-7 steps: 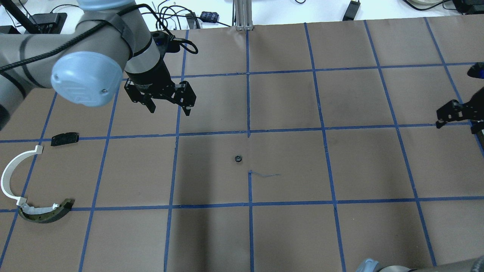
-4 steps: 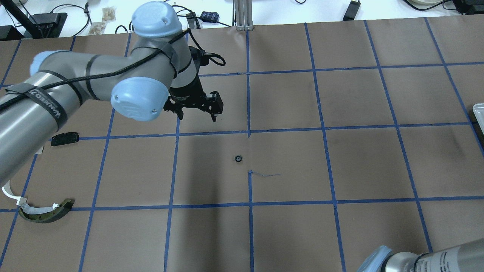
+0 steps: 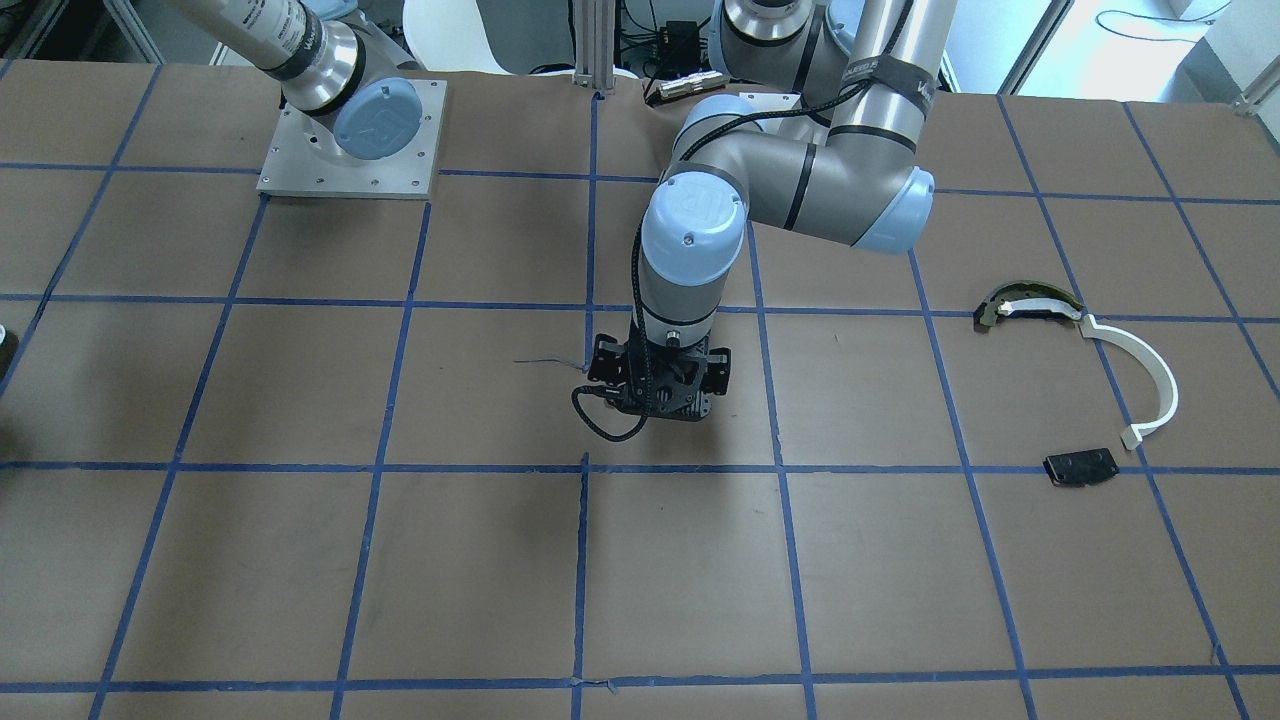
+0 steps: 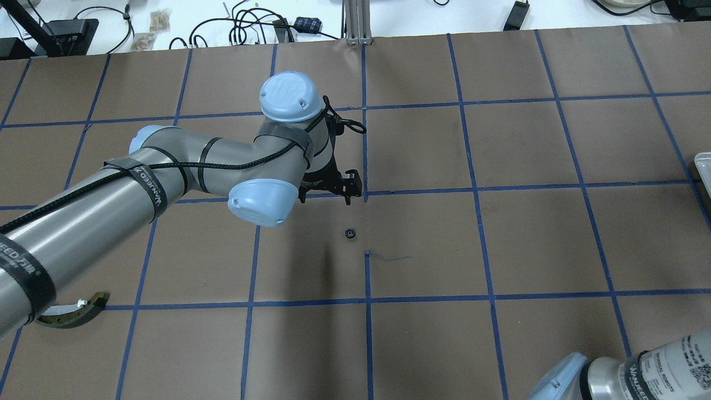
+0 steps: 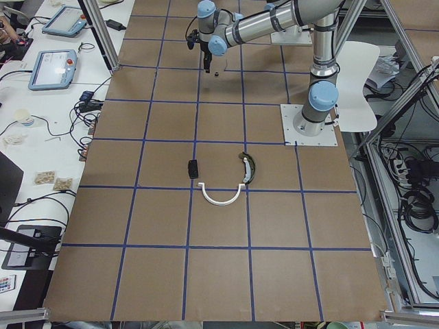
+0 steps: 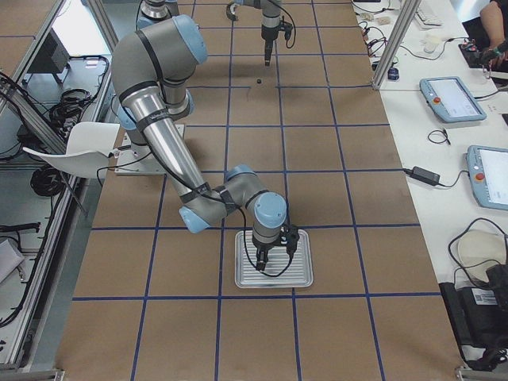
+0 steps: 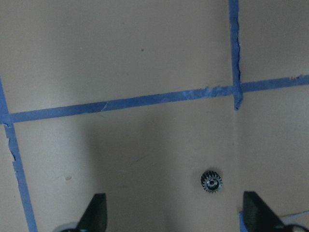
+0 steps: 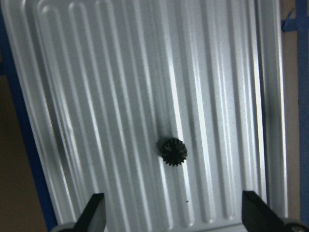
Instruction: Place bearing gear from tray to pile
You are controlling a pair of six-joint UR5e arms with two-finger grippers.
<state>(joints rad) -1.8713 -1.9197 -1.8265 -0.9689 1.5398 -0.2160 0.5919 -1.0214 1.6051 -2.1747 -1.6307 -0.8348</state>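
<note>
- Gear (image 8: 174, 151): small, dark and toothed. It is laid flat on the ribbed floor of the tray (image 8: 96, 96), roughly at mid-width.
- Tray: silver metal, set on the desk (image 4: 527, 250) at the robot's right end.
- Right claw (image 8: 176, 212): held over the tray with the jaws spread wide. Nothing is gripped, and the gear is seen between the two fingers, untouched.
- Second gear (image 4: 350, 233): of a similar kind, laid alone on the brown paper near the middle of the desk, close to a blue tape line.
- Left claw (image 7: 176, 212): held above the desk close to the second gear, jaws spread wide, nothing gripped.
- Pile (image 5: 248, 168): found at the robot's left end of the desk, well apart from both gears. Three parts are counted:
  - a white strip (image 3: 1168, 383), thin and bent in an arc
  - a dark curved piece (image 3: 1020, 305) with a cream band, touching one end of the strip
  - a black plate (image 3: 1080, 467), laid flat near the strip's other end, apart from it
</note>
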